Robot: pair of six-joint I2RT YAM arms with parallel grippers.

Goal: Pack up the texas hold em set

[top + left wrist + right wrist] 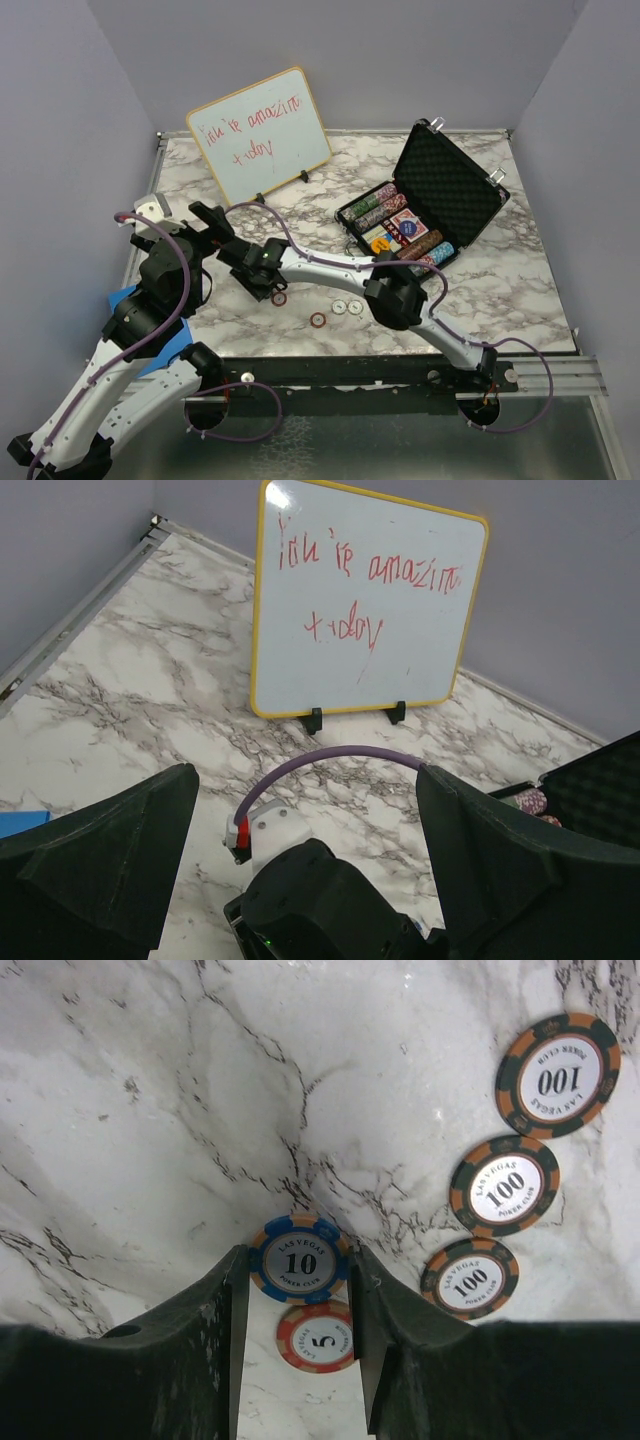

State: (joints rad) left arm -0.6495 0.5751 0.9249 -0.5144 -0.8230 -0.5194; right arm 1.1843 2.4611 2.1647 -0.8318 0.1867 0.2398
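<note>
The black briefcase [455,185] stands open at the back right, with rows of poker chips [372,208], red card decks [405,226] and an orange disc [380,243] in its foam tray. My right gripper [298,1262] reaches left over the table and is shut on a blue "10" chip [298,1260]. A red "5" chip [314,1337] lies on the marble under it. Three black-and-orange "100" chips [505,1187] lie to its right. My left gripper [305,780] is open and empty above the right arm's wrist [320,900]. The dice are not visible.
A yellow-framed whiteboard [260,135] with red writing stands at the back left; it also shows in the left wrist view [365,600]. Loose chips [348,307] lie on the marble near the front edge. A purple cable [330,760] arcs over the right wrist.
</note>
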